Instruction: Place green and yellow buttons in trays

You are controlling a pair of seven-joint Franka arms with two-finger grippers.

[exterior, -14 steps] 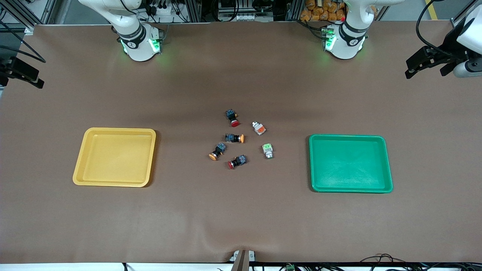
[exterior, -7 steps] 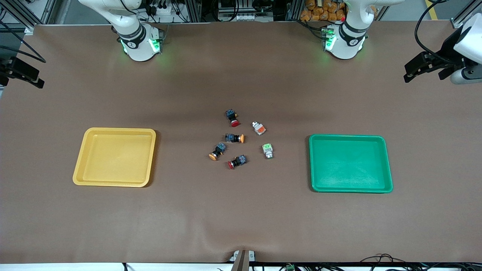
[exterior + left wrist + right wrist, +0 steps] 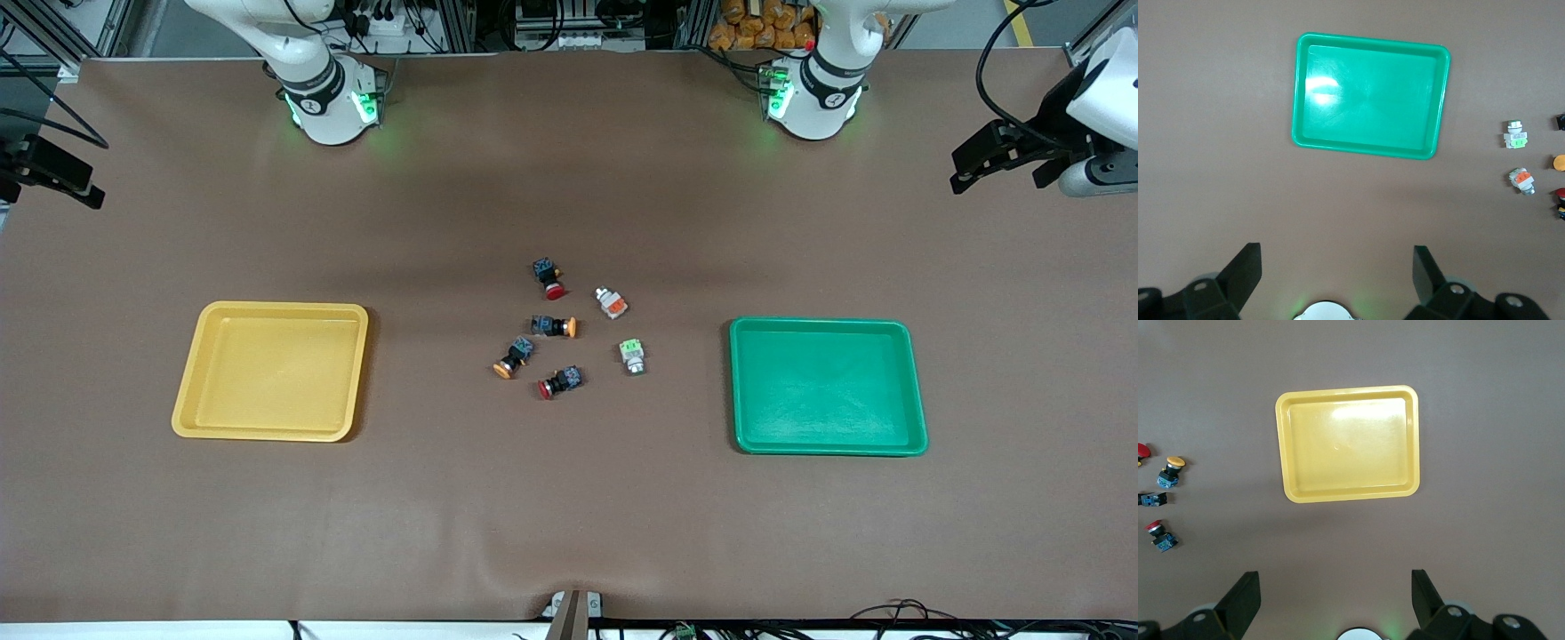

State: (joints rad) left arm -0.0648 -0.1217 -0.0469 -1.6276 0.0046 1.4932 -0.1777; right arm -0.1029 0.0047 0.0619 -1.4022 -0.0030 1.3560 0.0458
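Buttons [image 3: 569, 327] mid-table, well apart from claws | left claw [image 3: 996, 158] open, empty | right claw [image 3: 52, 173] open, empty

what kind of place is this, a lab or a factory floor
Most likely a robotics lab bench: two arm bases bolted at a brown-matted table, aluminium framing and loose cables along its edge, and a yellow tray and green tray flanking scattered buttons.
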